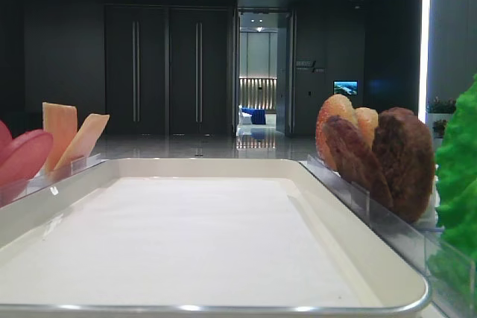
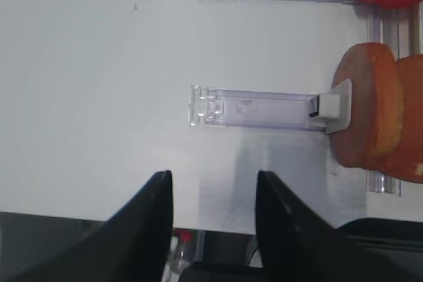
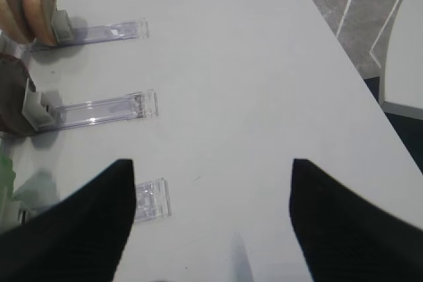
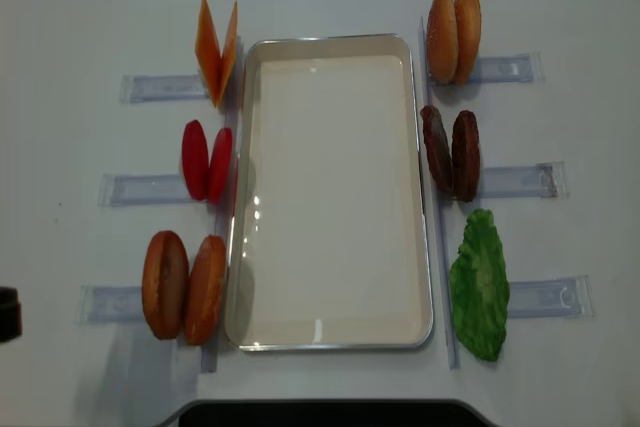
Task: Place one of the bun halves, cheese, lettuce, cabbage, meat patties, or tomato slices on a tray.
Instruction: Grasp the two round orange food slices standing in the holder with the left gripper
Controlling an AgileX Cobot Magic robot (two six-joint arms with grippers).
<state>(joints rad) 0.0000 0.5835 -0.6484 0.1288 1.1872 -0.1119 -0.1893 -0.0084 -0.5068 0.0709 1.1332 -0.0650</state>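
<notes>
The cream-white tray (image 4: 330,192) lies mid-table with its liner bare. On its left stand the cheese (image 4: 215,47), tomato slices (image 4: 205,160) and two bun halves (image 4: 185,285). On its right stand two more bun halves (image 4: 453,35), the meat patties (image 4: 450,152) and the lettuce (image 4: 480,287). Cabbage is out of view. My left gripper (image 2: 213,176) is open and holds nothing, hovering at the table edge short of the bun halves (image 2: 370,120). My right gripper (image 3: 211,163) is partly open over bare table, right of the patties (image 3: 10,94) and buns (image 3: 30,4).
Clear plastic racks (image 4: 165,87) stick out from each food pair towards the table sides. One rack (image 2: 258,107) lies just ahead of the left fingers. Two racks (image 3: 99,110) lie ahead-left of the right gripper. The table's right edge (image 3: 344,51) runs close by.
</notes>
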